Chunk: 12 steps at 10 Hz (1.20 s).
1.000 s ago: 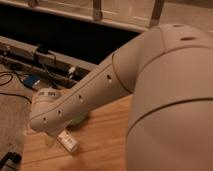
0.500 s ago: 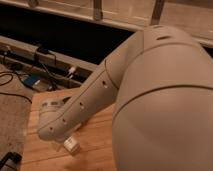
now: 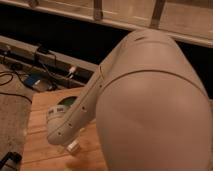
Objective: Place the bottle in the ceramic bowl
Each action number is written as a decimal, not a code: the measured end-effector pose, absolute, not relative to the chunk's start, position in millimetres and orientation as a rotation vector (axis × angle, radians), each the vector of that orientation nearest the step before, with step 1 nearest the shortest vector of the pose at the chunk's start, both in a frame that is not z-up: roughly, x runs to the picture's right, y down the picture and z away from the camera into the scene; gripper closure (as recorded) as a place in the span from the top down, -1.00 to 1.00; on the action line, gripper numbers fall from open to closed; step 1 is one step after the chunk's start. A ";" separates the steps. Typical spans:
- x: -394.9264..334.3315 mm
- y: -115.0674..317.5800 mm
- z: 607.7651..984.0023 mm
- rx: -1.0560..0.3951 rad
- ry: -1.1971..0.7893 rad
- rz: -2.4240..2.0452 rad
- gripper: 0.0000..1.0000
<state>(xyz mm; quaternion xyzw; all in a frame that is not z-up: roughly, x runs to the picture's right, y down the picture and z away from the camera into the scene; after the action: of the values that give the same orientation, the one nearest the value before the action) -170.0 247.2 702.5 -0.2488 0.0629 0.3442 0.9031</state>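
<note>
The robot's pale arm (image 3: pixel 145 100) fills most of the view, and its bulky upper part blocks the whole right side and everything behind it. From there the forearm slopes down to the left and ends in a rounded wrist (image 3: pixel 59 131) low over the wooden desk (image 3: pixel 40 120). The gripper sits under that wrist, above the front left part of the desk, and the arm covers most of it. I cannot tell whether it is apart or together, but it is not clamped on anything. Only a thin green crescent of the ceramic bowl (image 3: pixel 67 103) shows at the upper edge of the forearm, toward the back of the desk. The rest of its rim and all of its inside are covered. A small white piece pokes out just below the wrist, on or close above the planks, and this appears to be the bottle (image 3: pixel 73 146). Only one end shows, so I cannot tell how it lies, but nothing grips it. It is on the near side of the arm, apart from the bowl's visible edge and not inside it. Dark cables (image 3: pixel 15 80) and a blue object (image 3: pixel 33 81) lie on the grey floor (image 3: pixel 12 115) to the left of the desk, beside a long low ledge (image 3: pixel 30 47). A black shape (image 3: pixel 9 160) is cut off at the bottom left corner. Pale frame bars (image 3: pixel 97 10) run along the top edge.
</note>
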 end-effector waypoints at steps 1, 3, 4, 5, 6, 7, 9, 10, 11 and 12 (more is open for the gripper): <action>-171.3 247.2 705.1 -0.516 0.131 0.713 0.60; -181.9 250.6 711.1 -0.531 0.124 0.702 0.60; -184.8 252.2 716.2 -0.537 0.125 0.698 0.60; -188.0 253.1 721.0 -0.543 0.122 0.697 0.60; -190.6 252.9 725.8 -0.548 0.120 0.696 0.60; -193.3 253.2 730.7 -0.552 0.117 0.693 0.60; -198.3 252.6 742.7 -0.568 0.107 0.692 0.60; -201.8 253.8 748.8 -0.581 0.102 0.691 0.60; -206.4 258.7 757.8 -0.604 0.098 0.688 0.60; -210.5 264.0 763.4 -0.624 0.099 0.683 0.60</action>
<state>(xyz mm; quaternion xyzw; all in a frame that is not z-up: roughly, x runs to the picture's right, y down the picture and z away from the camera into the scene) -210.5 264.0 763.4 -0.3008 0.0475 0.3295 0.8937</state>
